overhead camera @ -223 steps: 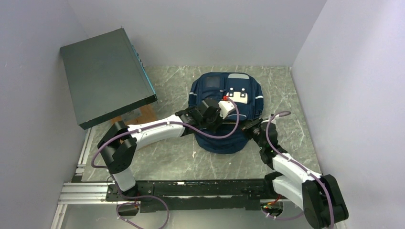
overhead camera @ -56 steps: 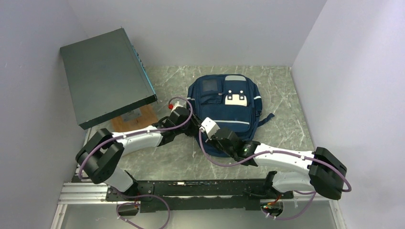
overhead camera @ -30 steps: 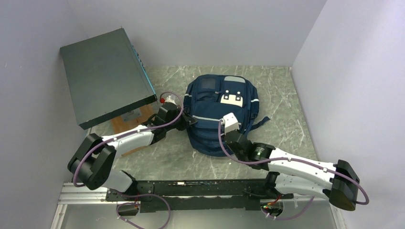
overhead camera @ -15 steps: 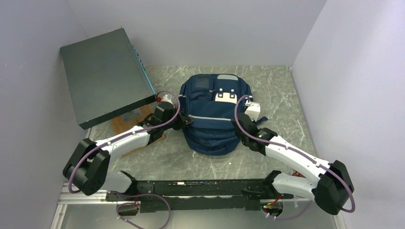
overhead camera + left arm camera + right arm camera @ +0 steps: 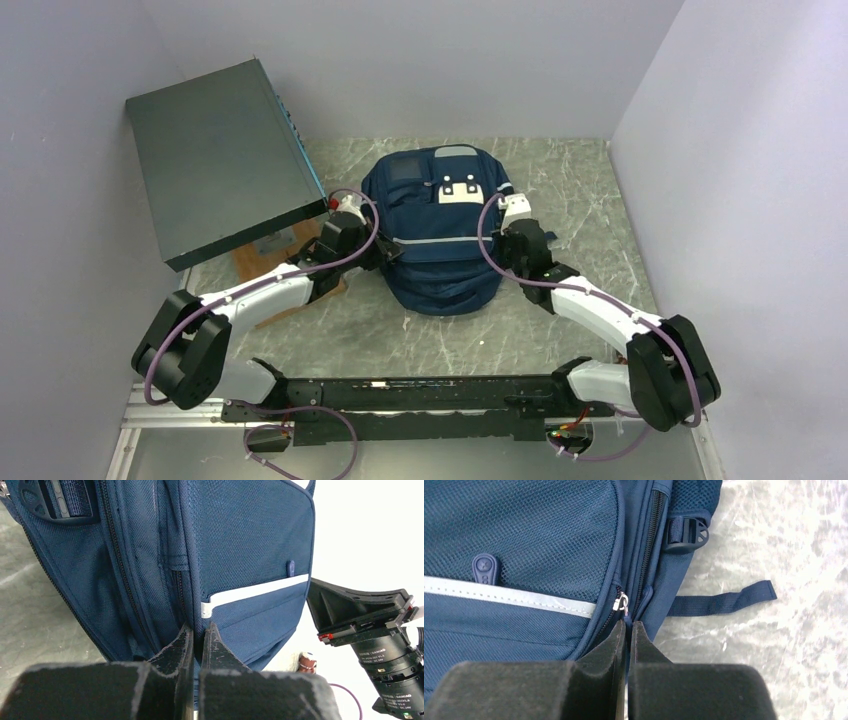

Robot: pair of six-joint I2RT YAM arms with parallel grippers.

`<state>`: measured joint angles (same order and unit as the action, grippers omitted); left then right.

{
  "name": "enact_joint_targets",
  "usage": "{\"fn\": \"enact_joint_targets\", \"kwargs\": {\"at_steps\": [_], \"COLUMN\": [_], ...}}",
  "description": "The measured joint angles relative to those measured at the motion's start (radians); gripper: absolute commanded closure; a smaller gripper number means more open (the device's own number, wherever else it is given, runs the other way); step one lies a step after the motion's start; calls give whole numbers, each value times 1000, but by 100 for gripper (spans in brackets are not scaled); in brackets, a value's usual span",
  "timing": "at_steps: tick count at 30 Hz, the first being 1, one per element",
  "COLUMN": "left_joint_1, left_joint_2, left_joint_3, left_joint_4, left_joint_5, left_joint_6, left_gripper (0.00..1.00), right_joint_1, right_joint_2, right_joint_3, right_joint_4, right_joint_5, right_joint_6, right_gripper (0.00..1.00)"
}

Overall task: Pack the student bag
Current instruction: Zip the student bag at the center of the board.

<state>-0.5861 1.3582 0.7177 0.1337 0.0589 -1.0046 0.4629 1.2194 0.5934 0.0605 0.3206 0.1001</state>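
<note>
Top view: soft, even overhead light, sharp throughout, with a faint shadow on the tabletop (image 5: 580,190) under the box (image 5: 215,160). Left wrist view: background right of the bag (image 5: 240,545) blown out white; left claw (image 5: 197,645) dark and blurry up close. Right wrist view: glare washes out the tabletop top right; bag mesh crisp, right claw (image 5: 628,640) out of focus.

The student bag (image 5: 440,250), a navy blue fabric backpack with a thin pale stripe across its front and a pale patch on the upper pocket, lies front-up on the grey marbled worktop (image 5: 590,190), top toward the far wall, a dark strap trailing off its right side.
</note>
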Motion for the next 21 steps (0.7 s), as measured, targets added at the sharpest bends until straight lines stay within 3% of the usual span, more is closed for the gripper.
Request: {"fn": "enact_joint_targets", "kwargs": {"at_steps": [1,3,4,7,11,14,21], "left_joint_1": [2,7,10,34,37,41,67], "left_joint_2": [0,0,0,-1,-13,-48,-203], "left_joint_3": [0,-1,-1,-2,-3,-14,-56], "left_joint_4": [0,0,-3,-42,-56,-40,48], "left_joint_5": [0,0,0,-5,39,122,343], "left_joint_6": [7,21,28,62,106,128,125], "left_gripper": [100,100,96,67,45,28,18], "right_joint_1": [-16,-28,-31,-72,-104,-102,-103], "right_joint_2": [0,-1,-3,-23,-122,-275,-584], "right_joint_3": [-18,-34,-35,-16,58,81,198], "right_joint_4": [48,93,100,75,-55,-165,-411], "right_joint_5": [-43,-84,-93,-34,45,76,62], "right_joint_6": [-43,-94,-114,-149,-116,-51,94], "right_gripper": [97,54,46,38,32,21,15]}}
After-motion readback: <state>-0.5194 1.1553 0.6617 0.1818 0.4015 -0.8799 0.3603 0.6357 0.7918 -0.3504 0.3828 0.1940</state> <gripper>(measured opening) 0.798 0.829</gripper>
